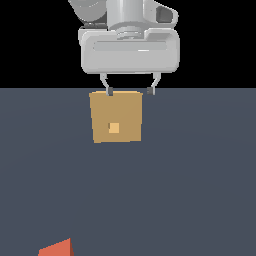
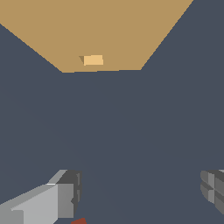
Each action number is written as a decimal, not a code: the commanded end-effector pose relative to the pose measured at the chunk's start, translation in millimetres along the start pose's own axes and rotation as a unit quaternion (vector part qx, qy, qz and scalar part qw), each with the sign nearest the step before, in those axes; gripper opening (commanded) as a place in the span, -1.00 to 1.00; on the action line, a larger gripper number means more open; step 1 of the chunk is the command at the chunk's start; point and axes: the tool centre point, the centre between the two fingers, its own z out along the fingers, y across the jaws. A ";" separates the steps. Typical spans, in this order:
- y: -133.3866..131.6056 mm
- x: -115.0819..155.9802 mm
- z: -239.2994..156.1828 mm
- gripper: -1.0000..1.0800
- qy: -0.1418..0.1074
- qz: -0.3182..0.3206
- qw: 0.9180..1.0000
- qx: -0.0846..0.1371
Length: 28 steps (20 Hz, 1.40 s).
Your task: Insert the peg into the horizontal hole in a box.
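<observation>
The peg (image 1: 57, 248) looks to me like a small rigid bar with flat faces. I judge it is light and stiff, not fragile, and its flat sides should give my pads a good seat without much slipping. I would take it across two opposite flat faces, near the end that goes away from the hole, so that the front part stays free to enter. Only one red-orange corner of it shows in the exterior view, so its full length I cannot see.

My gripper (image 1: 130, 91) is wide open and holds nothing; both fingers (image 2: 65, 192) are far apart with only bare floor (image 1: 200, 190) between them. I touch nothing. The peg lies well apart from my gripper, low down toward the near edge of the scene. The box (image 1: 116, 112) stands close behind my fingertips, and its hole (image 1: 114, 128) is low on the face, midway across, well below the level of my fingertips.
</observation>
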 end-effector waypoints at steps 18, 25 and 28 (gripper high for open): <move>-22.1 -65.4 25.3 0.92 0.002 -0.034 0.999 0.001; -37.6 -125.5 48.3 0.92 0.004 -0.064 0.998 0.002; -43.0 -152.2 58.6 0.92 0.005 -0.078 0.997 0.003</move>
